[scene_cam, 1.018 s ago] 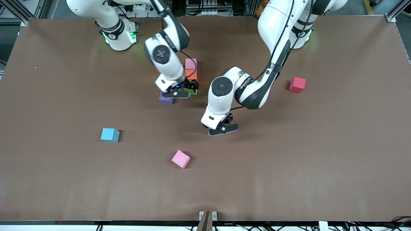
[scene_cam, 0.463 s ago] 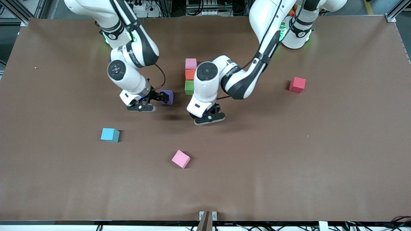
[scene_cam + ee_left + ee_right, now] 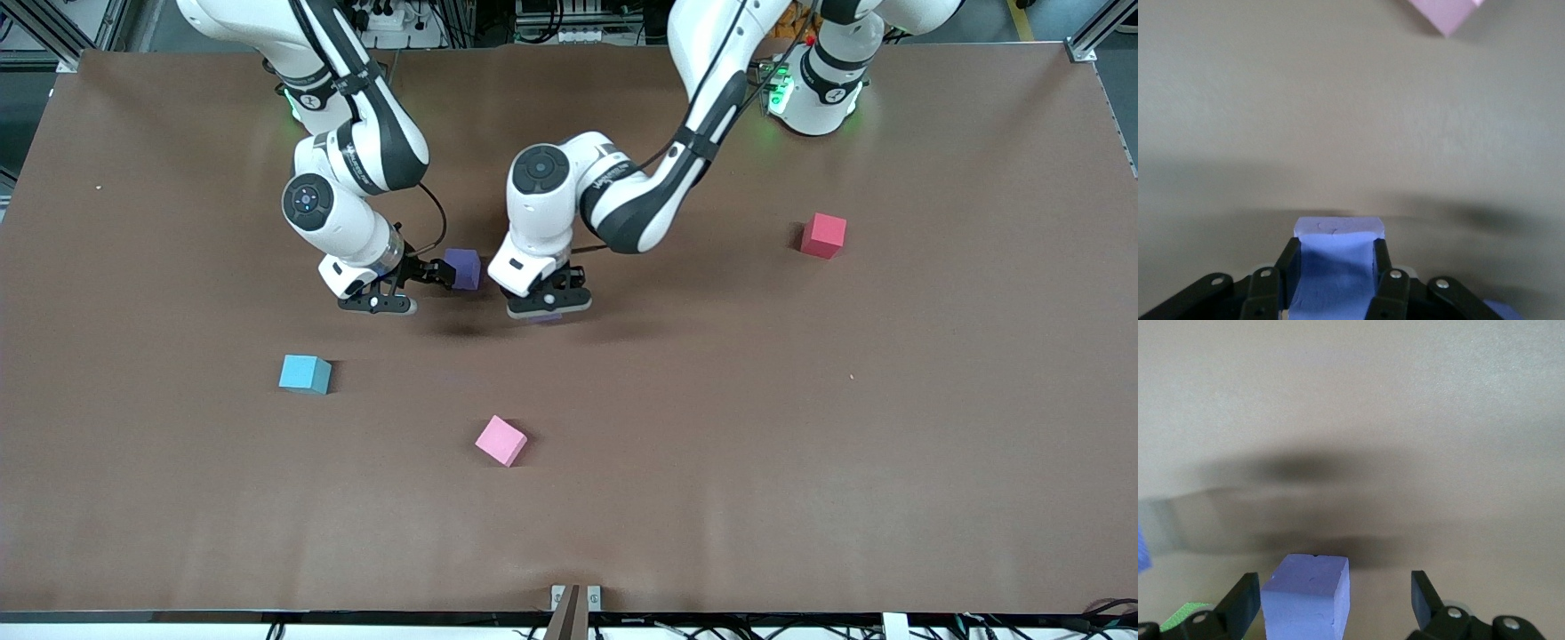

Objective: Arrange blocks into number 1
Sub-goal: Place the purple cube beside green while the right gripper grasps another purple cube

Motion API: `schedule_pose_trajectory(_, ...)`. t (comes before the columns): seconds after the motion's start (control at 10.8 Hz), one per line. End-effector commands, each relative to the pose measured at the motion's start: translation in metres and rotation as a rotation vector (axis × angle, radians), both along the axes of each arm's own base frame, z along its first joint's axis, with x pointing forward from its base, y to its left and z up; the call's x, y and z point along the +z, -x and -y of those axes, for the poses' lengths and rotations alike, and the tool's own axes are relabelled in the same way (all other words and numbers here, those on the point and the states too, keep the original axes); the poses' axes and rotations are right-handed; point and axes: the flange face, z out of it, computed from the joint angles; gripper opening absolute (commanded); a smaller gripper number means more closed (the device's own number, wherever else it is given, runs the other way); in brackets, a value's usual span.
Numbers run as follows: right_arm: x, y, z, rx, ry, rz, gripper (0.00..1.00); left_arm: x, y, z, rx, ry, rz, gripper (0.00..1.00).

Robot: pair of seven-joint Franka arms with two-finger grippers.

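Left wrist: purple block (image 3: 1337,267) between jaws

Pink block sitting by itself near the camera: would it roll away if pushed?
Probably not: the pink block is a flat-faced cube, so it should slide rather than roll. Its matte surface looks grippy, not slippery. It seems light, maybe foam.

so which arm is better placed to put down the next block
Left. The left end effector is shut on a purple block. The right end effector stands open above the second purple block, not gripping it.
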Motion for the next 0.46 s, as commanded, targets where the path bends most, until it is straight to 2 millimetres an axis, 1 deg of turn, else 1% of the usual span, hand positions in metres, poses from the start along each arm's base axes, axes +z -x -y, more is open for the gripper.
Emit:
schedule_pose_trajectory(0.0,0.004,0.000,0.017,-0.013,-0.001,-0.003,1.00,-0.027,0.013,0.012,-0.002,-0.021,-0.001,0.00)
schedule_pose_trajectory(0.09,0.003,0.001,0.018,-0.015,0.000,-0.004,1.00,-0.039,0.024,0.019,-0.017,-0.031,-0.008,0.00)
schedule_pose_trajectory(0.19,0.002,0.000,0.021,-0.021,0.000,-0.006,1.00,-0.043,0.029,0.021,-0.025,-0.037,-0.010,0.00)
schedule_pose_trajectory(0.37,0.003,0.000,0.023,-0.022,-0.001,-0.006,1.00,-0.035,0.034,0.026,-0.021,-0.026,-0.006,0.00)
